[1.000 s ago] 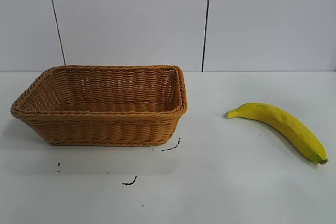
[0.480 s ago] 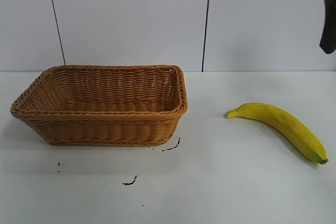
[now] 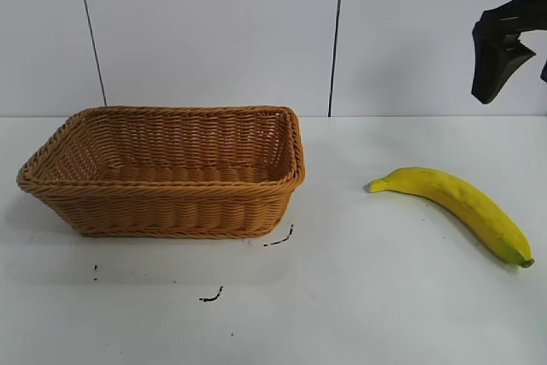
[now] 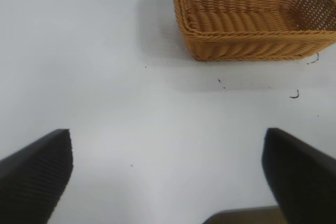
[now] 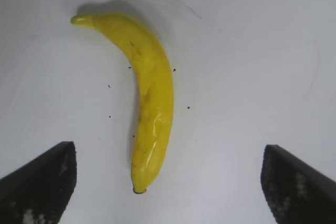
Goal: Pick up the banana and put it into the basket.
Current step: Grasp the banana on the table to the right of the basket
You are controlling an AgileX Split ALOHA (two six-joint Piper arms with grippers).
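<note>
You are hovering the right gripper, spread wide, above the banana lying on the desk, well apart from the basket; straddle its thick middle crosswise.

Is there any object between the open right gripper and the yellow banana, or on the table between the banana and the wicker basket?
Nothing visible. The right gripper hangs open above the long curved yellow banana, and only bare white table separates it from the rectangular tan woven wicker basket.
</note>
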